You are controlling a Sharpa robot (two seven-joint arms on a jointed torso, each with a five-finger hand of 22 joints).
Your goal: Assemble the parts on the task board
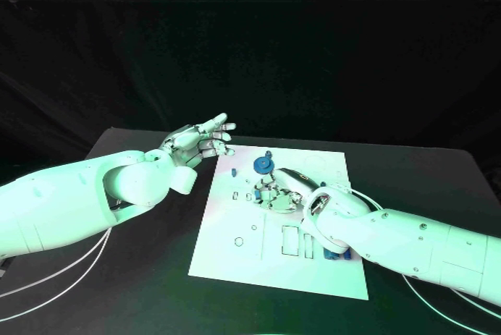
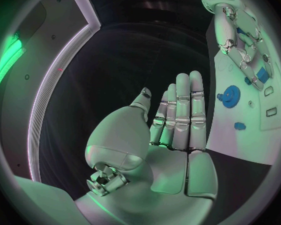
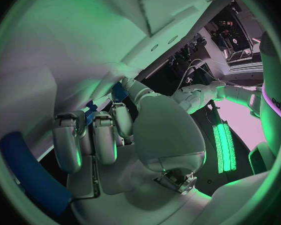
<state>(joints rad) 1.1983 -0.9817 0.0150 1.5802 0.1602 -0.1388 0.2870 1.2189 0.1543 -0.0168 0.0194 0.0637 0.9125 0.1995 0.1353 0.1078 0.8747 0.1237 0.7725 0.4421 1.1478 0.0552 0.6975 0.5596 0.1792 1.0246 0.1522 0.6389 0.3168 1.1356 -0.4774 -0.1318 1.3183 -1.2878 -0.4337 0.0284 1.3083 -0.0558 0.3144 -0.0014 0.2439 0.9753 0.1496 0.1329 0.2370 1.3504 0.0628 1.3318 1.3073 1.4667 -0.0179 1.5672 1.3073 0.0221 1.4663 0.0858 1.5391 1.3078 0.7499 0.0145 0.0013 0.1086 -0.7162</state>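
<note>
Black cloth hanging behind and black table [image 1: 125, 277] spreading below, carrying the white task board [image 1: 281, 270] at its middle. Left arm reaching in and hovering off the board's far left corner, its left hand [image 1: 198, 142] lying flat and unclenched, fingers [image 2: 181, 110] straight and together, grasping nothing and touching nothing. Right arm crossing the board's near right side, its right hand [image 1: 284, 190] bending down over the board's centre with fingers [image 3: 93, 140] curling inward; seeming to be pinching a small blue part [image 3: 118, 91] at the fingertips and pressing it toward the board, though the grip itself is sitting half hidden. Blue gear [image 1: 264, 163] standing on the board just beyond the right hand, apart from it; another blue piece [image 1: 336, 254] lying near the board's right edge beside the forearm. Judging the parts to be light, stiff plastic, smooth and liable to slip or tip: best taking by the rim or flat sides with a fingertip pinch, keeping them level while seating, avoiding heavy squeezing.
</note>
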